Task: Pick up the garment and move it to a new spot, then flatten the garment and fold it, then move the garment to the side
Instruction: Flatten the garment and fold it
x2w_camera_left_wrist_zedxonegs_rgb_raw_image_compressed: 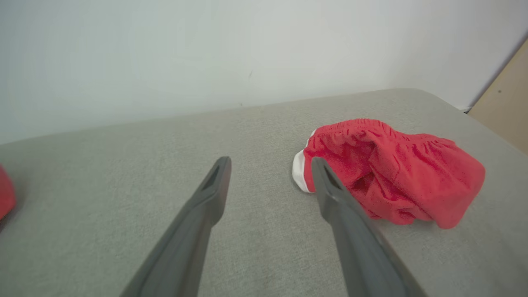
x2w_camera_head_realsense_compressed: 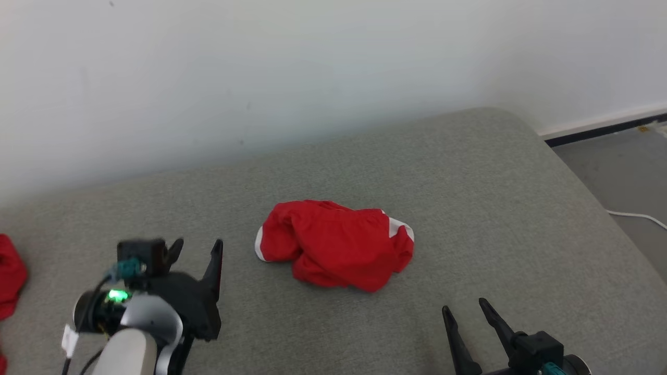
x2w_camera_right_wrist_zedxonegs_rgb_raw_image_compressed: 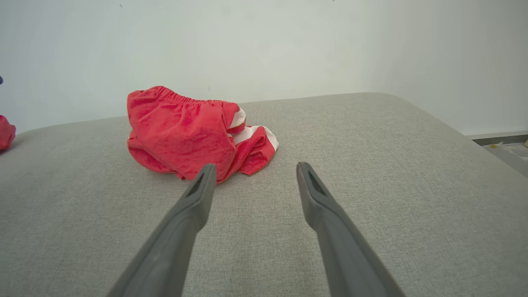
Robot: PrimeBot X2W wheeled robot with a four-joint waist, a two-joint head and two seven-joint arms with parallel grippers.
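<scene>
We see red garment (x2w_camera_head_realsense_compressed: 336,245) crumpled mid-frame on grey upholstered surface (x2w_camera_head_realsense_compressed: 495,208) | our left end effector (x2w_camera_head_realsense_compressed: 199,242) lower left, fingers apart, empty | our right end effector (x2w_camera_head_realsense_compressed: 464,304) lower right, fingers apart, clear of it.

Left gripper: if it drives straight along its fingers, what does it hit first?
Probably the grey cushion, then the wall behind. The open left gripper points just left of the red garment; its nearer finger might brush the white trim, depth unclear.
</scene>
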